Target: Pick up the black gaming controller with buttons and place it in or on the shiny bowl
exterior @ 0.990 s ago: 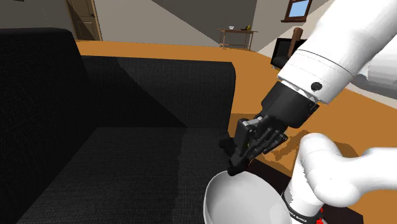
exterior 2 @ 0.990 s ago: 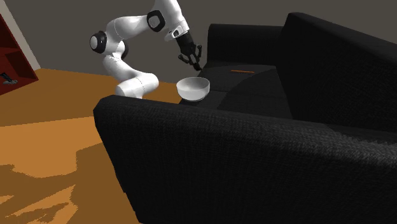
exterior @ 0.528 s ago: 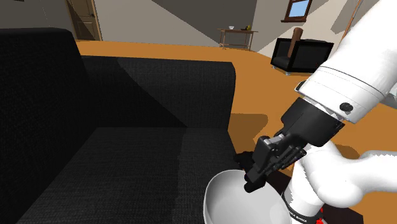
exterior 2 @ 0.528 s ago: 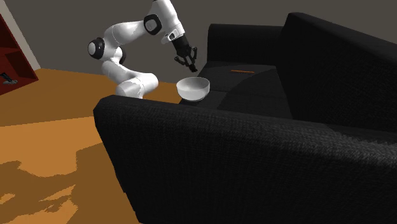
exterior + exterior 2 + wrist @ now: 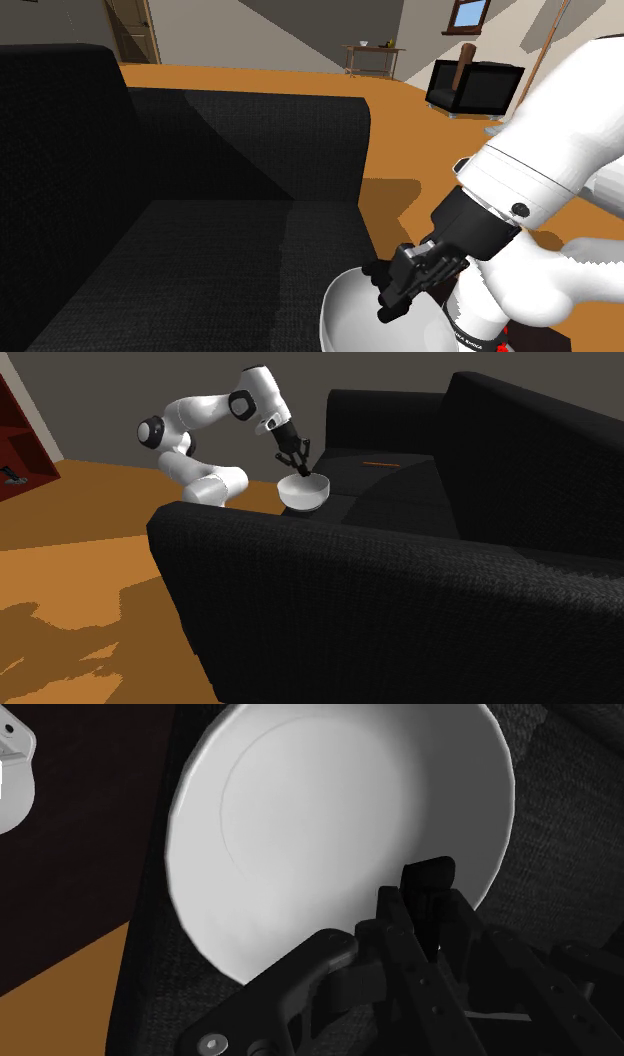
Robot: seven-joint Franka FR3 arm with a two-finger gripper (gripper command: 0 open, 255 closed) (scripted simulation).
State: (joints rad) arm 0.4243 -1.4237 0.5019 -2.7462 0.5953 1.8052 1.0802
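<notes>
The shiny bowl [image 5: 345, 318] is pale grey-white and stands on the black sofa's seat beside the armrest; it also shows in the second exterior view [image 5: 305, 494] and from above in the wrist view [image 5: 320, 814]. My gripper [image 5: 402, 290] hangs low over the bowl's rim, shut on the black gaming controller [image 5: 381, 271]. In the wrist view the controller [image 5: 305, 989] lies clasped in the gripper [image 5: 422, 919], right above the bowl's edge. From the second exterior view the gripper [image 5: 301, 468] dips into the bowl's mouth.
The black sofa [image 5: 190, 230] has a tall backrest [image 5: 520, 442] and an armrest [image 5: 300, 130] close to the bowl. The arm's white lower links [image 5: 540, 270] crowd the bowl's right side. Orange floor [image 5: 420, 130], an armchair [image 5: 475, 85] and a small table [image 5: 372, 55] lie beyond.
The gripper with the controller has come down and towards the shoulder view's right, from above the sofa's edge to just over the bowl's opening.
</notes>
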